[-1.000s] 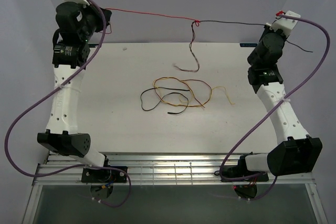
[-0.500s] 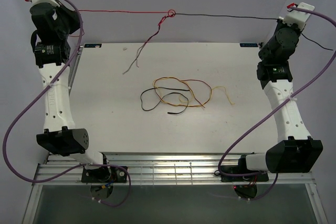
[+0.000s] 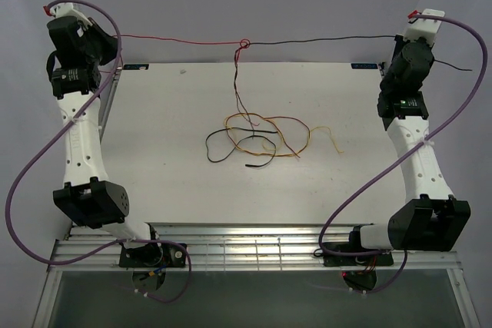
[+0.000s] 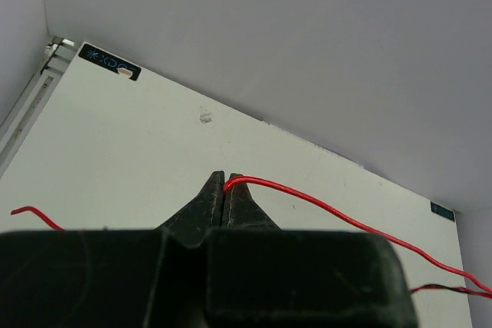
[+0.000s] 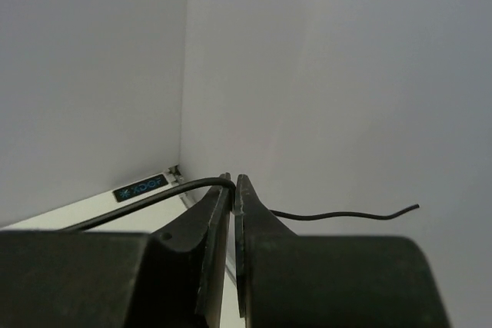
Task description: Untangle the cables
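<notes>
High over the table's far edge, a red cable (image 3: 181, 40) and a black cable (image 3: 323, 39) run as one line, joined by a knot (image 3: 244, 44). My left gripper (image 4: 224, 182) is shut on the red cable (image 4: 323, 203) at far left. My right gripper (image 5: 234, 182) is shut on the black cable (image 5: 154, 196) at far right, and a black tail (image 3: 453, 67) sticks out past it. Two thin ends (image 3: 240, 94) hang from the knot toward the table. A yellow cable (image 3: 288, 124) and another black cable (image 3: 219, 151) lie looped together mid-table.
The white table (image 3: 154, 159) is closed in by grey walls at the back and on both sides. Thick purple hoses (image 3: 34, 167) (image 3: 369, 182) loop off both arms. A metal rail (image 3: 246, 247) runs along the near edge by the arm bases.
Both arms swung outward and the line drew out between them. The knot slid left, rose, then came down a little. The hanging ends swung left and now hang straight down over the loops.
</notes>
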### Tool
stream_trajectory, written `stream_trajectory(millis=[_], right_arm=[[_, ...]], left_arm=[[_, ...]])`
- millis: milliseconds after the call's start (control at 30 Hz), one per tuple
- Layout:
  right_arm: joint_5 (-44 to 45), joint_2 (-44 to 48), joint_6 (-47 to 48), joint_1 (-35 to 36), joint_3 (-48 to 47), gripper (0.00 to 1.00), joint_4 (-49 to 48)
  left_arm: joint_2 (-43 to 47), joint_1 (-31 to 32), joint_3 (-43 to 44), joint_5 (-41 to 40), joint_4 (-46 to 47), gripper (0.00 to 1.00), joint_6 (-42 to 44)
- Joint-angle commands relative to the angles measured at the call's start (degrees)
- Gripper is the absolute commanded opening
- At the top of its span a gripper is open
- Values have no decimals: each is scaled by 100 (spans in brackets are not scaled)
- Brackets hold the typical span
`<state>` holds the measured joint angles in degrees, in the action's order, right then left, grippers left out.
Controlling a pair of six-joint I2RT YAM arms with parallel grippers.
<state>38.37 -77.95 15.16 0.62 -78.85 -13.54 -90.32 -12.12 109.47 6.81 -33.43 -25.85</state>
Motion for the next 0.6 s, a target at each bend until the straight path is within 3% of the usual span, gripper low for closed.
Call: stream_trajectory(millis=[0, 67, 100, 133, 267, 400, 500, 533, 567], right_arm=[[-1455, 333, -223, -142, 308, 8, 149], [-2330, 508, -328, -80, 605, 8, 264], [-3074, 570, -260, 155, 729, 8, 247], [-3255, 623, -198, 279, 852, 8, 194], [-3389, 659, -109, 1096, 986, 8, 361], [-3529, 545, -241, 1773, 626, 8, 563], [-3573, 430, -443, 2029, 248, 8, 686], [-3539, 404, -565, 2064, 64, 8, 703], [-3538, 369, -619, 2099, -16, 8, 721]], left_arm=[[216, -150, -337, 1305, 81, 0, 431], [304, -46, -941, 2276, 494, 0, 641], [331, 60, -1102, 2551, 565, 0, 694], [366, 191, -1234, 2710, 574, 0, 799], [463, 1392, -1955, 2685, 609, 0, 1520], [542, 1976, -2508, 3255, 706, 0, 2064], [787, 2327, -3088, 3327, 724, 14, 2416], [867, 2389, -3455, 3266, 785, 26, 2444], [946, 2494, -3641, 3196, 794, 31, 2461]])
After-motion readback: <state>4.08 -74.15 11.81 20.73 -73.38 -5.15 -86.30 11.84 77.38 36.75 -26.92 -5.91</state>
